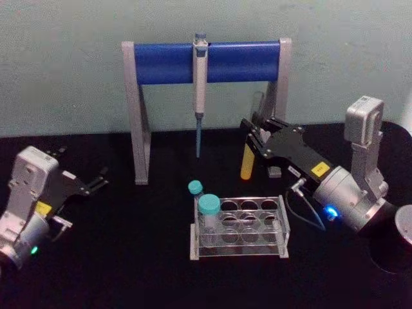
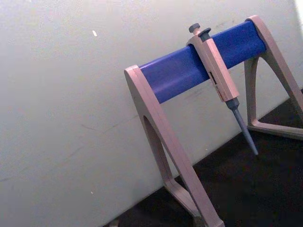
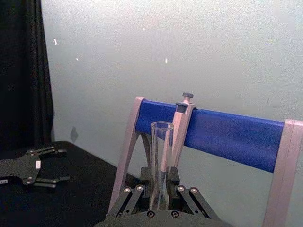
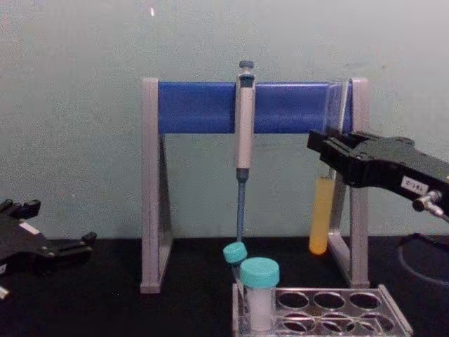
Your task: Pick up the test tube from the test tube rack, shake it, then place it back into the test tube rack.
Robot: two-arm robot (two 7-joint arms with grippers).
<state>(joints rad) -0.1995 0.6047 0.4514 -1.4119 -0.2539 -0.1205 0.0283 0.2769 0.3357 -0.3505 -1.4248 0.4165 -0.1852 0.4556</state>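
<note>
Above the black bench point(image 1: 129, 270), on my right side, my right gripper point(image 1: 250, 136) holds the test tube point(image 1: 246, 164) in the air, its fingers closed on the clear upper part of the glass. The tube hangs roughly upright, open mouth up, with yellow-orange liquid filling its lower part. It is out of the test tube rack point(image 1: 238, 248) and well clear of it, up behind the rack's far right corner and in front of the right leg of the pipette stand point(image 1: 167, 62). The chest view shows the liquid end point(image 4: 321, 217) hanging below the gripper point(image 4: 333, 151), beside that grey leg. From my right wrist, the tube's rim point(image 3: 161, 161) rises straight up from between the fingers against the stand's blue bar. Two teal-capped tubes point(image 1: 208, 206) stand at the left end of the rack; its other holes are open. A grey-blue pipette point(image 1: 200, 77) hangs from the middle of the bar. My left gripper point(image 1: 80, 168) sits low at the left of the bench, fingers spread wide and holding nothing, well apart from the rack.
</note>
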